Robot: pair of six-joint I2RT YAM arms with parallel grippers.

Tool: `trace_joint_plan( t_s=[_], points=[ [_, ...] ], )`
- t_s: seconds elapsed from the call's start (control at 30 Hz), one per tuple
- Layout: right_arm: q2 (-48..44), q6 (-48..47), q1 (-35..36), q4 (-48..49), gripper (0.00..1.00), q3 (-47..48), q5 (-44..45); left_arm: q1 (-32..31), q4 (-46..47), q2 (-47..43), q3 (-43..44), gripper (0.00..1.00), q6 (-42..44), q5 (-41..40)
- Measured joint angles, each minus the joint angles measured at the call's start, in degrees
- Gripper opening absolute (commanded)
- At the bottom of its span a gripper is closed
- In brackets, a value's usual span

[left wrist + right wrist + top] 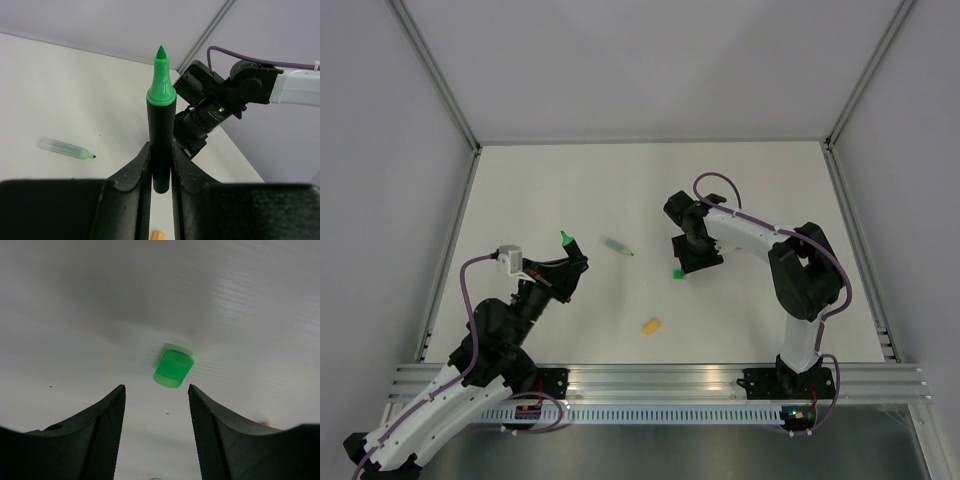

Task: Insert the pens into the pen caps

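My left gripper [570, 266] is shut on the black marker [566, 246] and holds it upright above the table, green tip up. The left wrist view shows its jaws [161, 150] clamped on the marker's black barrel [161, 135]. The pale green marker [618, 247] lies on the table between the arms and also shows in the left wrist view [65, 148]. My right gripper [694, 256] is open, low over the table. The bright green cap [173, 368] lies just beyond its fingertips [156, 395]. A small orange cap [651, 326] lies nearer the front. The orange-pink marker and pale green cap are out of view.
The white table [770, 180] is walled by grey panels with aluminium rails at the sides and front. The right arm [220, 100] shows at the right in the background of the left wrist view. A sliver of something green [156, 479] shows at the right wrist view's bottom edge.
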Motion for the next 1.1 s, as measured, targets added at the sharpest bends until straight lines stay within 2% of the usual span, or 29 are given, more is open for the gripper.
trace_joint_plan(
  t_s=[0.3,1.1],
  points=[
    [1.1,1.1,0.0,3.5,0.59,-2.8,-0.3,0.0,0.0,0.0,0.0,0.02,0.0,0.0],
    [3.0,1.5,0.4,3.6,0.56,-4.0,-1.6,0.0,0.0,-0.5,0.0,0.02,0.0,0.0]
  ],
)
